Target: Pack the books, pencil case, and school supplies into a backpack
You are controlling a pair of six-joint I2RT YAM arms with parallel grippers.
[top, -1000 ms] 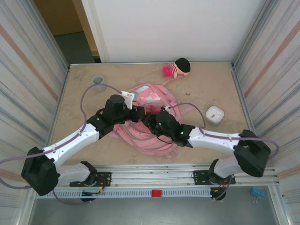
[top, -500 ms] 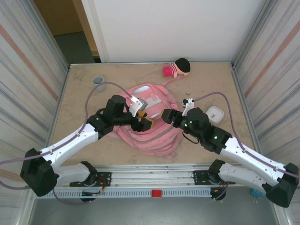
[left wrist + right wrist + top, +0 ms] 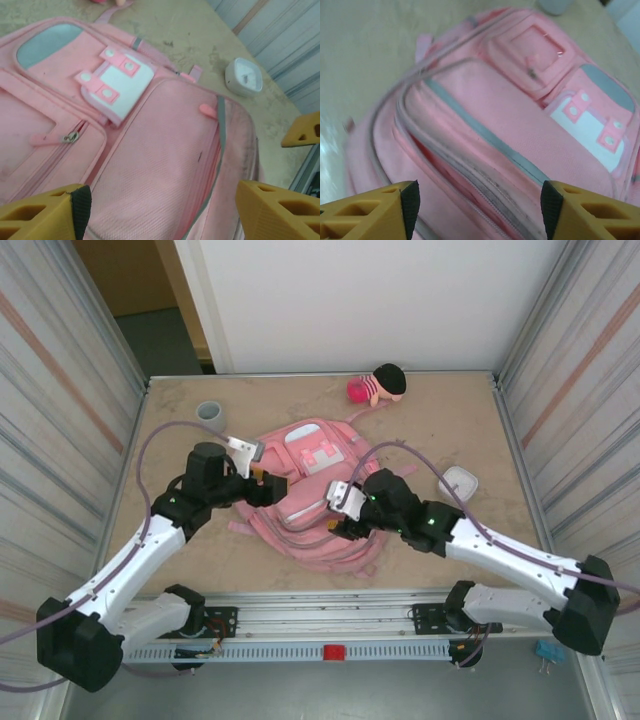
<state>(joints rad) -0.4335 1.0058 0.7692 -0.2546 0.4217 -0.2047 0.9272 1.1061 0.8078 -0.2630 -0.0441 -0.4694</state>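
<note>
The backpack (image 3: 310,490) is laid flat, front up, at mid tabletop (image 3: 480,420). The left hand (image 3: 268,486) is held over its left part, fingers spread wide w/ nothing gripped. The right hand (image 3: 340,512) is poised over the lower right part, also spread wide and empty. A white box (image 3: 459,483) is set right of the backpack, apart from it. A doll (image 3: 380,385) and a cup (image 3: 209,412) are placed near the far edge.

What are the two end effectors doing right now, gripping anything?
Left end effector: open, holding nothing, above the backpack.
Right end effector: open, holding nothing.
</note>
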